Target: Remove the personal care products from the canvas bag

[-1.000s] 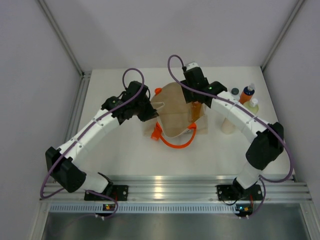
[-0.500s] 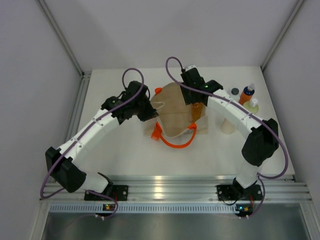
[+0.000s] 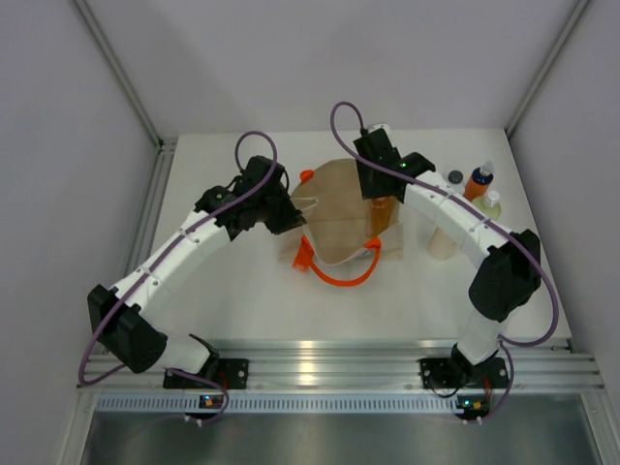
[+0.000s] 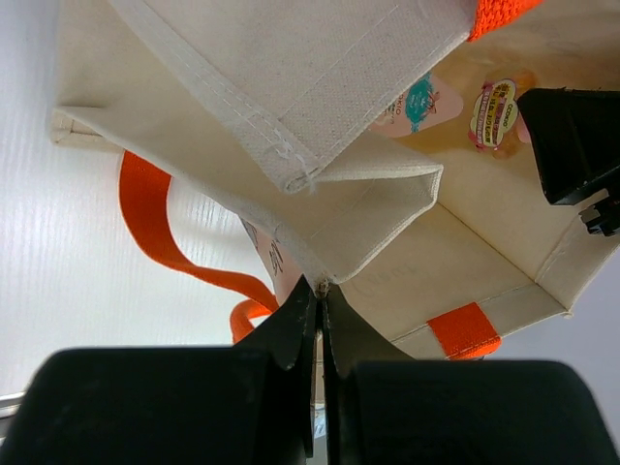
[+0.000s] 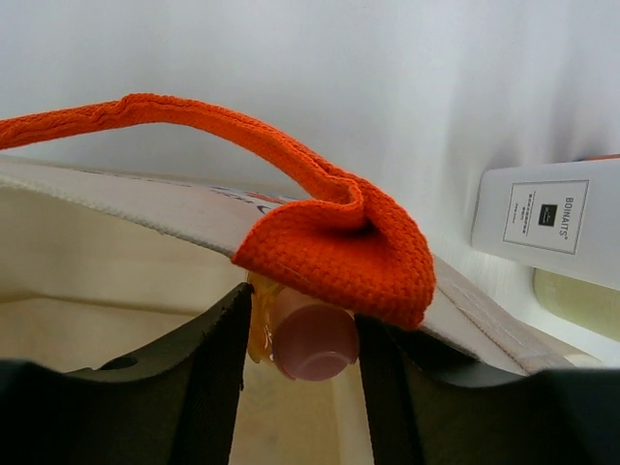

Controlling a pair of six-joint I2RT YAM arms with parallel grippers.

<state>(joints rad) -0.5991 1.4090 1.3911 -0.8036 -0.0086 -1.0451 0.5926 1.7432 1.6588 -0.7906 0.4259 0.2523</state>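
**Canvas bag: last bottle gripped, not yet out**

- Table [image 3: 242, 291]: white. The canvas bag [image 3: 334, 228] is slumped mid-table, with one orange handle [image 3: 339, 274] trailing on the near side.
- Step, as I judge it: the fifth and final product is being taken. Four already stand outside, right of the bag.
- Next move: a straight lift clear of the rim, then a carry rightward to the others. The bag needs to be pinned down meanwhile. A fold of handle drapes over the bottle's cap in the right wrist view and could snag or drag the bag up.
- Left gripper [image 4: 318, 293]: clenched tight on the bag's rim at a corner seam, holding the mouth open.
- Right gripper [image 5: 302, 334]: reached into the mouth with its jaws narrowed. One finger presses each side of the amber bottle [image 5: 312, 341] at its pink cap, so it appears to be grasping it.
- Outside the bag:
  - cream cylinder [image 3: 442, 242], nearest the bag
  - orange bottle [image 3: 478, 181]
  - yellow-green bottle [image 3: 490, 204]
  - white bottle with dark cap [image 3: 455, 178], mostly hidden by the arm
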